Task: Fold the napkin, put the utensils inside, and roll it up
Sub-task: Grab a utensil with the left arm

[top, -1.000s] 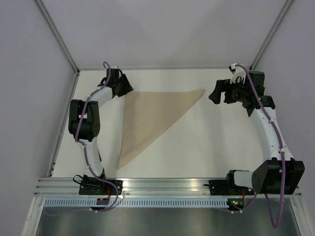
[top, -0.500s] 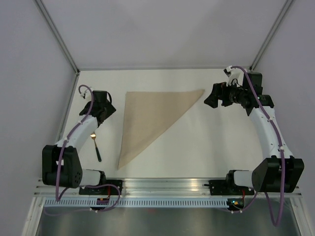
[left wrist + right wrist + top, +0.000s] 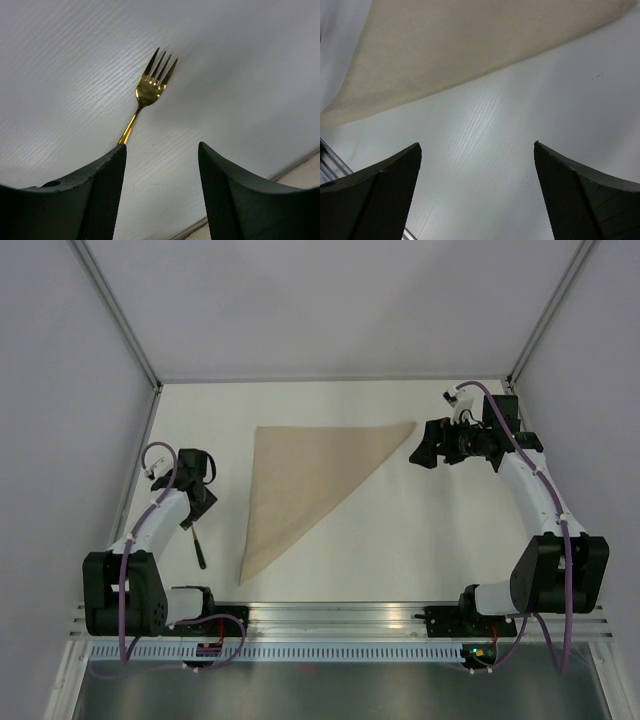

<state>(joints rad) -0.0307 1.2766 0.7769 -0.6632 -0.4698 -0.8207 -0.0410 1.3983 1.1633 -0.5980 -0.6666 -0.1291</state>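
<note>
The napkin (image 3: 310, 475) lies on the desk (image 3: 420, 540), folded into a triangle. Left of it, my left tool (image 3: 161, 146) stands open above the fork (image 3: 150, 90). My right tool (image 3: 476, 145), also open, faces the napkin's right corner.

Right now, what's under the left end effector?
A fork on the table: gold tines and neck show in the wrist view, its dark handle end in the top view. There, the tines are covered by the left end effector. Jaws open, not gripping it.
</note>
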